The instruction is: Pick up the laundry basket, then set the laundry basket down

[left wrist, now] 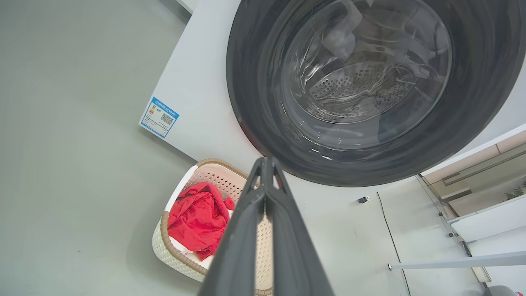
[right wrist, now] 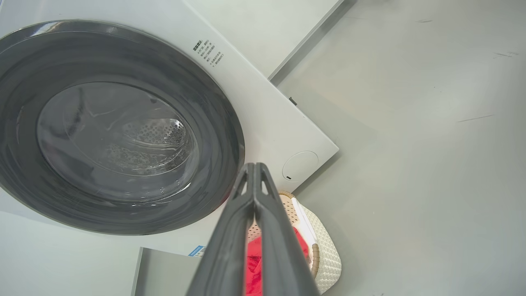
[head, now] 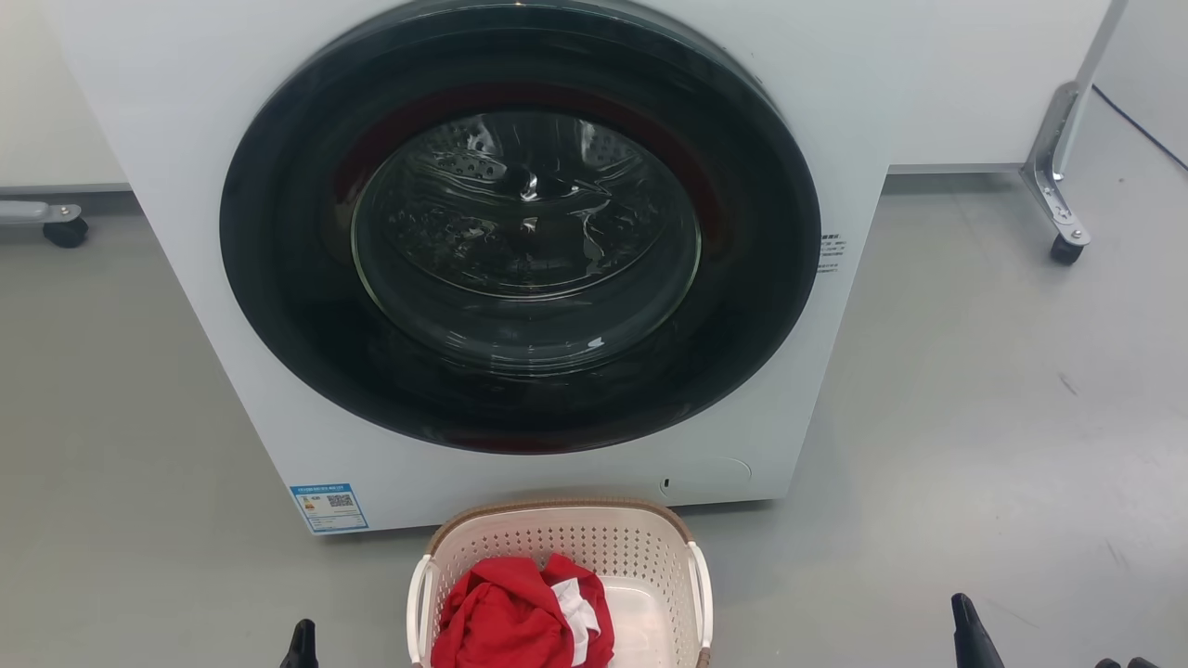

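Fingers of the left tool (left wrist: 266, 164) and the right tool (right wrist: 254, 167) lie pressed together along their length, gripping and touching nothing. Both arms point toward the washing machine (head: 520, 232), flanking the laundry basket (head: 557, 543). The laundry basket stands on the floor (head: 974, 417) just before the machine, with red cloth (head: 506, 617) inside.

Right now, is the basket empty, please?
No, a red cloth lies inside the basket.
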`<state>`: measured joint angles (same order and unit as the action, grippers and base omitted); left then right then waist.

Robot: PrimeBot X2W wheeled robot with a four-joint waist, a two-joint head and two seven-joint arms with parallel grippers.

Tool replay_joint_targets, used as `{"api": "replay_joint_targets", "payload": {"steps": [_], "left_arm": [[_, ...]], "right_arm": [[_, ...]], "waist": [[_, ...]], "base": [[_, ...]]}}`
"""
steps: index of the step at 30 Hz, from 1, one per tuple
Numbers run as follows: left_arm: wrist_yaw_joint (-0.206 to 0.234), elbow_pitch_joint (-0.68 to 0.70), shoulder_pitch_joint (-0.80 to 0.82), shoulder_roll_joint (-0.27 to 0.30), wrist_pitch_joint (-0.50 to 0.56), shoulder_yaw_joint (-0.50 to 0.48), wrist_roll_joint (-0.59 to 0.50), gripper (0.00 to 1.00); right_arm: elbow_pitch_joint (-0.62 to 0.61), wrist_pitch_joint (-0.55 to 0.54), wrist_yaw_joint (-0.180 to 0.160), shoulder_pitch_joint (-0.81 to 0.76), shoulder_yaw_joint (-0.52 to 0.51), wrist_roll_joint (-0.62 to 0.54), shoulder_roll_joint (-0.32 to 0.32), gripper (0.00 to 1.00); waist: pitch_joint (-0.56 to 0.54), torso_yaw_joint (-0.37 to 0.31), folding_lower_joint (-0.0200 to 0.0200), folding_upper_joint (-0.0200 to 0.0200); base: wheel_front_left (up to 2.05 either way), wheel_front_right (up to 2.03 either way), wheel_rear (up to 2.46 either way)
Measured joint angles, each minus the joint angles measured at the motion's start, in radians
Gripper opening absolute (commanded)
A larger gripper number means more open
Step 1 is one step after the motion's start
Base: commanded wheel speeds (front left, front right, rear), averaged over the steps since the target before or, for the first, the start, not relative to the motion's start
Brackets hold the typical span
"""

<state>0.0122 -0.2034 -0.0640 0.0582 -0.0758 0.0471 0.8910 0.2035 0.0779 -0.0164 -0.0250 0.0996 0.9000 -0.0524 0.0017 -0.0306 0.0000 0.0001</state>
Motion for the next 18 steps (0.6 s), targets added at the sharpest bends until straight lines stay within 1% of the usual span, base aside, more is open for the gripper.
{"api": "replay_joint_targets", "payload": {"steps": [18], "left_arm": [[-0.044, -0.029, 0.045, -0.004, 0.064, -0.045, 0.239, 0.00]], "right_arm": [[0.031, -0.067, 0.044, 0.040, -0.078, 0.237, 0.003, 0.00]], "waist": [[0.000, 0.010, 0.0000, 0.0000]], "base": [[0.00, 0.00, 0.00]]}}
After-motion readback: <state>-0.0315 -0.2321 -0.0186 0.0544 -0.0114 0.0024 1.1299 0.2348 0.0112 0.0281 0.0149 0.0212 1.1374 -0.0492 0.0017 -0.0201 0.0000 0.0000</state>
